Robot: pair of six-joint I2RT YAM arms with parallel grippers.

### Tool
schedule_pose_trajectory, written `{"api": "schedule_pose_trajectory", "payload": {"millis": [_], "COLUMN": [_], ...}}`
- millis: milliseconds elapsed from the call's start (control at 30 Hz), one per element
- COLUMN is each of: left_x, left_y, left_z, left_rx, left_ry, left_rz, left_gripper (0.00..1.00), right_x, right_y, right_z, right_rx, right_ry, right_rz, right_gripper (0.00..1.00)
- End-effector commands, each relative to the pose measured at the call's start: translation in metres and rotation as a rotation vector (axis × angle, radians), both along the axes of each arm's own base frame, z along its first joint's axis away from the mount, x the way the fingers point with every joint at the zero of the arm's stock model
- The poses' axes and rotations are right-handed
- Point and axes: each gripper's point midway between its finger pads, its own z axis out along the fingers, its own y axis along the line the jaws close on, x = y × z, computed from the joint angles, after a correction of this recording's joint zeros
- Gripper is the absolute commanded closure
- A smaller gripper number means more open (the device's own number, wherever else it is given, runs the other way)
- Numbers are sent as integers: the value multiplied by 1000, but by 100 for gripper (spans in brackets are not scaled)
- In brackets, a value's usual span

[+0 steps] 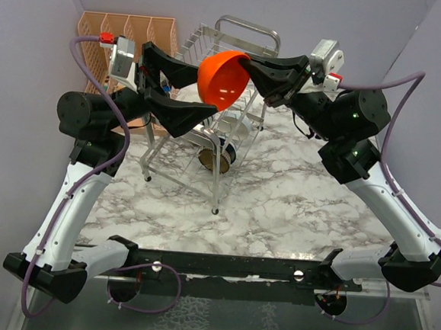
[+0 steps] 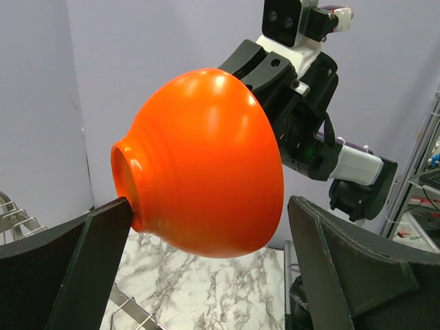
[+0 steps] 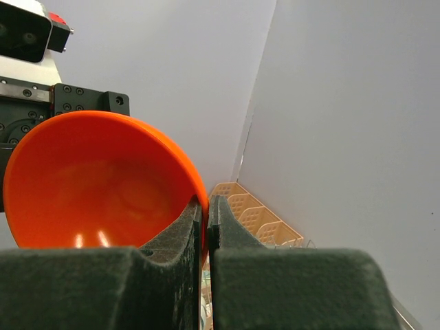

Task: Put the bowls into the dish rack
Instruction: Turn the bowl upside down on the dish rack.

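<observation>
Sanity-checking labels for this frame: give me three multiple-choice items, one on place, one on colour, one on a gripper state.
1. Where is the held bowl? A on the table; B in the air over the rack; C in the organiser.
2. Its colour? A white; B orange; C brown.
3. The left gripper is: A open; B shut on the bowl; C shut empty.
Answers: 1 B, the right gripper holds it by the rim above the rack; 2 B, glossy orange in every view; 3 A, its fingers stand wide apart, flanking the bowl.
</observation>
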Motion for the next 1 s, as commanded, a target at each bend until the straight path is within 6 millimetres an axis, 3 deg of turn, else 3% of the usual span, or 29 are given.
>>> {"api": "schedule_pose_trajectory", "payload": {"millis": [0, 667, 867, 967], "left_x": [-8, 18, 25, 30], "left_y": [-5, -14, -17, -19], "left_z": [0, 8, 2, -3], "left_rx": [15, -32, -13, -3], "left_ry": [-32, -22, -5, 13], "left_rz": [-23, 33, 38, 44], "left_gripper": [1, 1, 1, 7], "right_x": [-9, -10, -14, -16], "right_y": [-12, -5, -9, -11], "right_z": [31, 8, 11, 11], "right_rx": [83, 58, 71, 75], "right_ry": [-45, -28, -40, -42], "right_rz": [-6, -9, -14, -14], "right_gripper": [99, 99, 99, 99]}}
